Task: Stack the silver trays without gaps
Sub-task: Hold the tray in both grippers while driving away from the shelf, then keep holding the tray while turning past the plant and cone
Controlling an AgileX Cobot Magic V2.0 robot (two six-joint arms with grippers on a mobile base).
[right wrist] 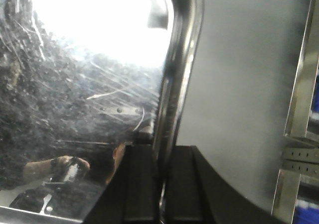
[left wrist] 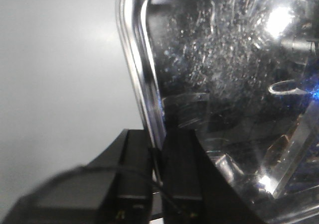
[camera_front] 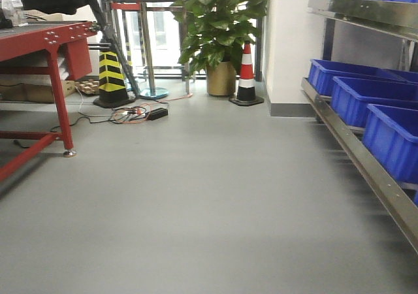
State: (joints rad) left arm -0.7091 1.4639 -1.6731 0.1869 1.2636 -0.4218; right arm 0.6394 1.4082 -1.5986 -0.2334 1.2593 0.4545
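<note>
Carrying looks like the step in hand: left gripper and right gripper each clamp the rim of a silver tray, held above the floor. Next it must be lowered level and square onto another tray, which is not in view.

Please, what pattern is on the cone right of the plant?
The cone has red-and-white stripes; front-facing view.

Scratched, mirror-glossy steel tray; matt black left tool
</note>
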